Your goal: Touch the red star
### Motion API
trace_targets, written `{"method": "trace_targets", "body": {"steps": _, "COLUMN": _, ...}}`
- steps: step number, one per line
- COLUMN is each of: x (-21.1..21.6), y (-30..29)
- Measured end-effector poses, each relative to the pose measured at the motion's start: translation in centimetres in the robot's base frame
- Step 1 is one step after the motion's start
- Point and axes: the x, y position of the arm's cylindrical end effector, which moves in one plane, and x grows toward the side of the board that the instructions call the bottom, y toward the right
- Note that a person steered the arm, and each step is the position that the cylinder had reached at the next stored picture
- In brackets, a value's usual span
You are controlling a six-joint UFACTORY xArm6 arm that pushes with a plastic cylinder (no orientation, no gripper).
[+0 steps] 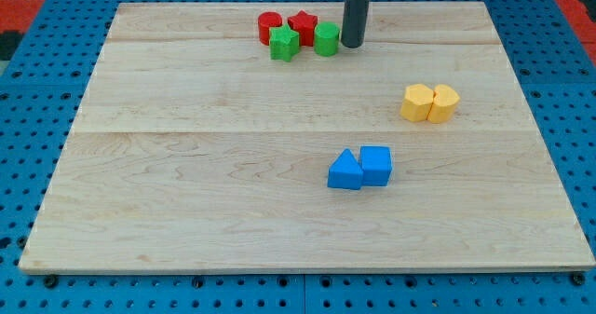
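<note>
My tip [352, 45] is down on the wooden surface [233, 211] near the view's top edge, just to the right of a tight cluster of four blocks, and there are no fingers on this rig to call apart or together, only a straight rod. The red star [303, 24] sits at the back of that cluster, toward the view's top, with the red cylinder [270, 25] just beside it on the left, the green star-like block [285, 45] in front of the two, and the green cylinder [326, 39] in front and to the right. That green cylinder is the snag: it stands right beside my tip, between it and the target, close enough that I cannot tell if they already touch. Pushing straight left would likely shove the green one into the star and scatter the group. The cleaner line, I'd say, is to slide up toward the view's top first, clear the green cylinder's back edge, then come left onto the star's right-hand points. Keep it slow, since a light contact is all the task asks. The two yellow blocks [430, 102] and the blue pair [360, 168] lie well apart, lower down, out of play.
</note>
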Motion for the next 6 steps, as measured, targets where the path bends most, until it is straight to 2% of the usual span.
{"method": "trace_targets", "body": {"steps": 1, "x": -0.6, "y": -3.2}}
{"method": "trace_targets", "body": {"steps": 2, "x": -5.4, "y": -1.1}}
{"method": "trace_targets", "body": {"steps": 4, "x": -6.6, "y": -4.4}}
{"method": "trace_targets", "body": {"steps": 6, "x": -8.0, "y": -3.8}}
